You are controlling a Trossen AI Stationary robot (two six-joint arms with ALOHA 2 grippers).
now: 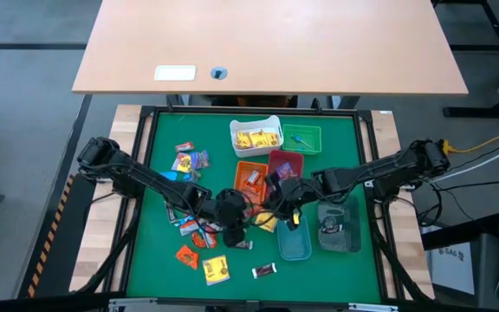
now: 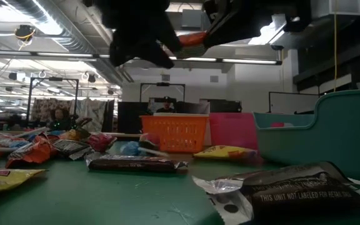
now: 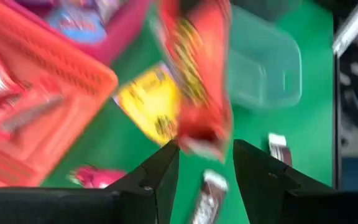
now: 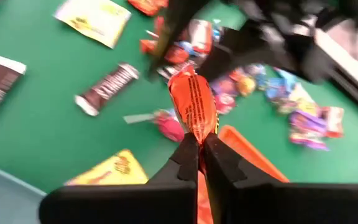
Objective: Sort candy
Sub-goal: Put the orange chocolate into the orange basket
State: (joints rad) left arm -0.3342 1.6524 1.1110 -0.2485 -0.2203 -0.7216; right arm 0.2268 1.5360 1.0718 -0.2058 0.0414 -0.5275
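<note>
An orange-red wrapped candy (image 4: 192,102) hangs in the air above the green mat (image 1: 163,260), between my two grippers near the table's middle. My right gripper (image 4: 201,140) is shut on one end of it. My left gripper (image 3: 205,149) is open, its fingers on either side of the candy's other end (image 3: 201,137) without a plain touch. Loose candy (image 1: 193,234) lies scattered on the mat to the left and near side, among it yellow packets (image 1: 216,269) and dark brown bars (image 4: 106,88). My right gripper pinches the candy's end (image 4: 197,129) between its two fingers. The fingers slant down from the table's right side and lie along the candy. It sticks out past the fingertips toward my left gripper, lifted clear of the mat.
Bins stand at the mat's middle and right: white (image 1: 255,136), green (image 1: 302,139), orange (image 1: 251,178), red (image 1: 284,162), teal (image 1: 294,238) and a clear one (image 1: 340,227). A wooden table (image 1: 267,43) stands beyond the far edge.
</note>
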